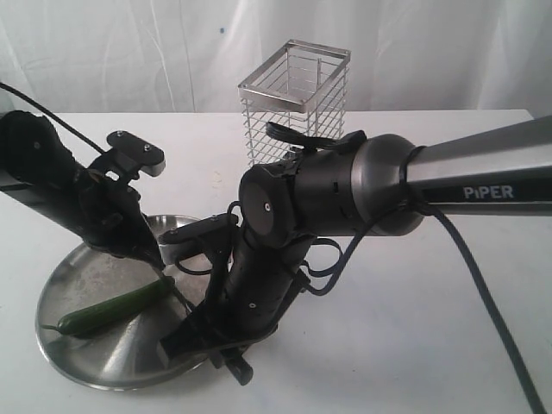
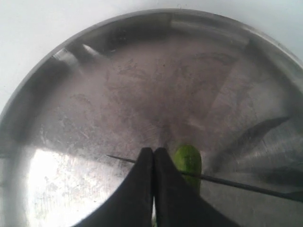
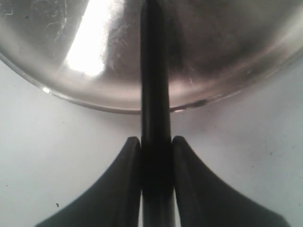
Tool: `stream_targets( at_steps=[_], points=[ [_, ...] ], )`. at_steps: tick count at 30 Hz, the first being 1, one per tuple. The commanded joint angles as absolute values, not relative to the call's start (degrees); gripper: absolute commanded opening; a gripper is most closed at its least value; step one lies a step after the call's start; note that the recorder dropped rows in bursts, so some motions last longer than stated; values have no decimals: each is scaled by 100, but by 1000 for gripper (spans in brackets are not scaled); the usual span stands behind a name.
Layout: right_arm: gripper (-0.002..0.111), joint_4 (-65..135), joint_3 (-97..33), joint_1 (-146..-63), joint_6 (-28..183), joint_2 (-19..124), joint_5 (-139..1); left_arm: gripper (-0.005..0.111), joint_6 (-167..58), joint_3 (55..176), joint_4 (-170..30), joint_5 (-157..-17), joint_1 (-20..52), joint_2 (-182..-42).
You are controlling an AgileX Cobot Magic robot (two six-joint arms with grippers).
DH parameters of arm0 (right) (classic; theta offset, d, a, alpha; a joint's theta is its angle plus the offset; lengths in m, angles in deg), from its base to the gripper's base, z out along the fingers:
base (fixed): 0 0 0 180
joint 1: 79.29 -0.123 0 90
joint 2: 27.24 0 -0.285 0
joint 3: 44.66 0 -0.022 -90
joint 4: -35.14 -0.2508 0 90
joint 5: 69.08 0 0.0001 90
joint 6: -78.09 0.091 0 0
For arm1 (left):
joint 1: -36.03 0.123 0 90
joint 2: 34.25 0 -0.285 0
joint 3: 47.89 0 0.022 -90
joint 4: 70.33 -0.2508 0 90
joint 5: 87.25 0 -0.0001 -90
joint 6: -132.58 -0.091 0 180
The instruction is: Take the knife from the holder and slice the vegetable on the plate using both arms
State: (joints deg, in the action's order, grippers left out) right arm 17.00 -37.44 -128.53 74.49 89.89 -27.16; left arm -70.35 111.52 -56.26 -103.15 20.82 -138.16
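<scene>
On the steel plate (image 1: 112, 355), at the near left of the counter (image 1: 405, 345), the vegetable (image 1: 112, 309) is laid flat, its thin stem end toward the rim. The wire holder (image 1: 293, 102) is at the back, well apart, with no knife in it. The knife (image 3: 152, 71) is clamped by its black handle in the right tool (image 3: 155, 140), and the blade reaches over the rim and across the vegetable's blunt end. Whether the edge touches the skin cannot be told. The left tool (image 2: 154, 151) is closed tip to tip with nothing between. The vegetable is just beside one tip and is not enclosed.

Risks noted:
- The vegetable is round and ungripped, so it may be rolled or pushed along the slick steel once the blade is pressed down.
- The blade is held very close to the left tool's tips, and a small drift could cause a strike.
- The cut line sits near the vegetable's end, so the edge may slide off.
- The plate is pinned by nothing and may be shifted.
</scene>
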Motion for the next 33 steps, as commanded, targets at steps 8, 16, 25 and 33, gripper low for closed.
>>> stream_targets(
  at_steps=[8, 16, 25, 33],
  points=[
    [0, 1692, -3770, -12841, 7399, 8977, -2733, 0, -7032, 11167, -5574, -9946, 2100, -14704],
    [0, 1692, -3770, -12841, 7399, 8977, -2722, 0, -7032, 11449, -5574, -10590, 2100, -13914],
    [0, 1717, -3770, -12841, 7399, 8977, -2306, 0, -7032, 11449, -5531, -10429, 2092, -15008],
    [0, 1730, -3770, -12841, 7399, 8977, -2170, 0, -7032, 11719, -5818, -11141, 2104, -13953]
  ],
)
